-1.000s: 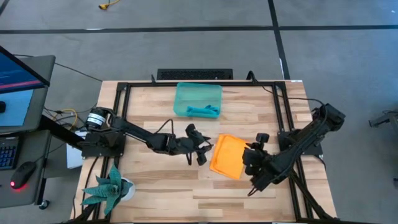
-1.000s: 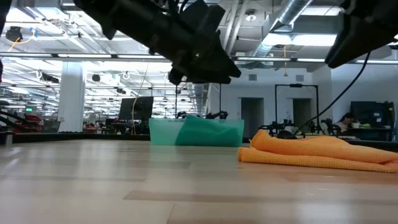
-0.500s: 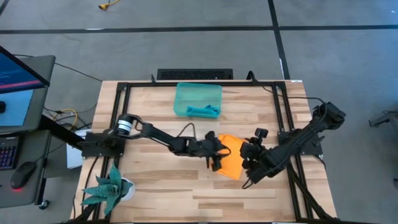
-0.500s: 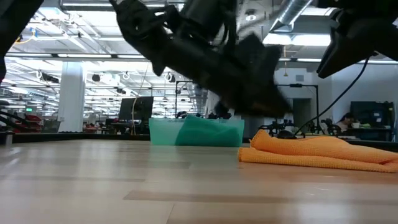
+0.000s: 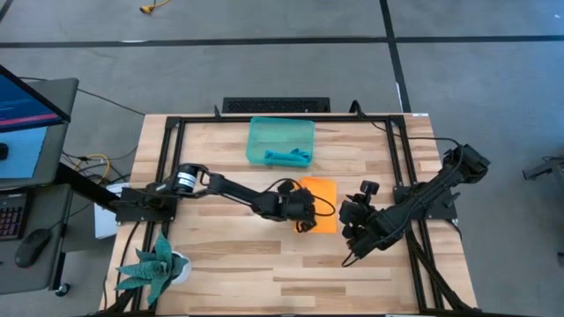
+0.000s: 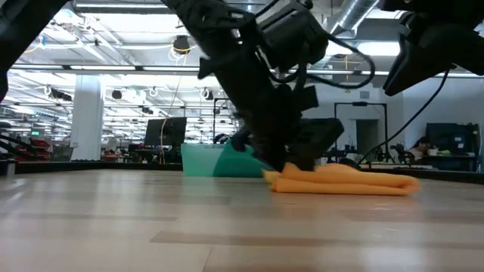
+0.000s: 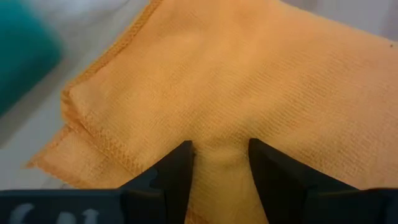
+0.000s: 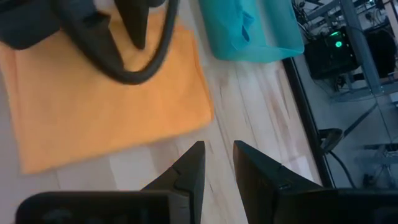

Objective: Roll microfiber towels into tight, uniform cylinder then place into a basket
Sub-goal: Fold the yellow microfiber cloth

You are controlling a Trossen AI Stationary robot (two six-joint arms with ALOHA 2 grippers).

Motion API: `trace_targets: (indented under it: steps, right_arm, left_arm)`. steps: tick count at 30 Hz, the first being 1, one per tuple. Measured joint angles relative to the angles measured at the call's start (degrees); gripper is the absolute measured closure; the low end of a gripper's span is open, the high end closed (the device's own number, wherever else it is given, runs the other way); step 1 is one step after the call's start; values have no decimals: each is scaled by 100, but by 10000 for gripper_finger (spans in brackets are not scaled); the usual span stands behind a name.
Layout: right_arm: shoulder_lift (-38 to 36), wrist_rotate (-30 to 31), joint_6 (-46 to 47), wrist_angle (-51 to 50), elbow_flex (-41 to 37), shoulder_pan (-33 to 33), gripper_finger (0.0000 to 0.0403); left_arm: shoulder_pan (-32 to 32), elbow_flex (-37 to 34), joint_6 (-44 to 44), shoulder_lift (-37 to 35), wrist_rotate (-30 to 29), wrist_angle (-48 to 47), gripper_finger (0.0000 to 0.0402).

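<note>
Since last look: left gripper (image 5: 306, 220) down at orange towel (image 5: 322, 201) near-left corner, folded flat mid-table | jaws: left part-open, pressing on the towel, I think; right gripper (image 5: 351, 238) hovering beside, part-open, empty | teal towel (image 5: 286, 158) in basket (image 5: 264, 132) | step: straightening orange | next: I move left gripper off the flat towel.

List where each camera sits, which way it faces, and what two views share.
High: above the table, looking straight down; both arms, left end effector on the orange towel.
Low: at tabletop height, looking level across; arms come in from above.
Left wrist: looks past its fingers, which stand apart on the towel.
Right wrist: looks past its parted fingers, above bare table.
Shared: the high and right wrist views both show the basket.
</note>
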Motion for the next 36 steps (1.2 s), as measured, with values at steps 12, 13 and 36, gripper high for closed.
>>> trace_targets:
  steps: [12, 13, 36]
  right_arm:
    - [0, -1, -44, 94, 0, 2, 295]
    - [0, -1, -48, 94, 0, 2, 295]
    - [0, -1044, -1696, 2365, 0, 13, 295]
  left_arm:
    - [-874, 826, -870, -1, -1594, -3186, 249]
    - [-923, 963, -777, -59, -1701, -3225, 249]
    - [-2872, 1328, -1809, -632, -2136, -6125, 249]
